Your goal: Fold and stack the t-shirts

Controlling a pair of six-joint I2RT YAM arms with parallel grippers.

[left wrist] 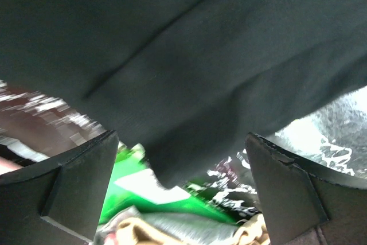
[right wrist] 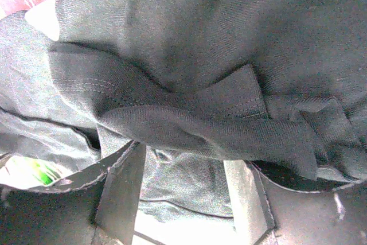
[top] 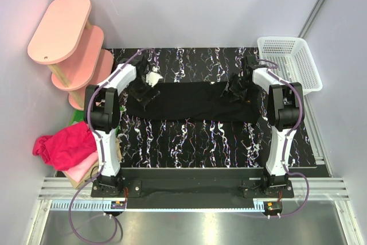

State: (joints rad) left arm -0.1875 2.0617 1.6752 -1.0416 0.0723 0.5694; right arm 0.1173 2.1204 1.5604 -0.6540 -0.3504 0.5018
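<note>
A black t-shirt (top: 195,102) lies stretched in a long band across the marbled table (top: 189,142), bunched at both ends. At its left end sits my left gripper (top: 144,89), jaws wide open (left wrist: 182,147). A lobe of the black cloth (left wrist: 172,55) hangs loose between the fingers (left wrist: 74,187) without touching them. My right gripper (top: 239,89) is at the crumpled right end. It is open (right wrist: 186,162), with a slack layer of the shirt (right wrist: 200,38) lying between the fingers (right wrist: 123,190) and a fold draped over their tips. Magenta (top: 66,142), pink (top: 86,164) and tan (top: 74,177) t-shirts are heaped off the table's left edge.
A pink tiered shelf (top: 60,27) stands at the back left. A white mesh basket (top: 281,39) sits at the back right corner. A green packet with a white label (left wrist: 143,193) lies below the left gripper, next to tan cloth (left wrist: 137,230).
</note>
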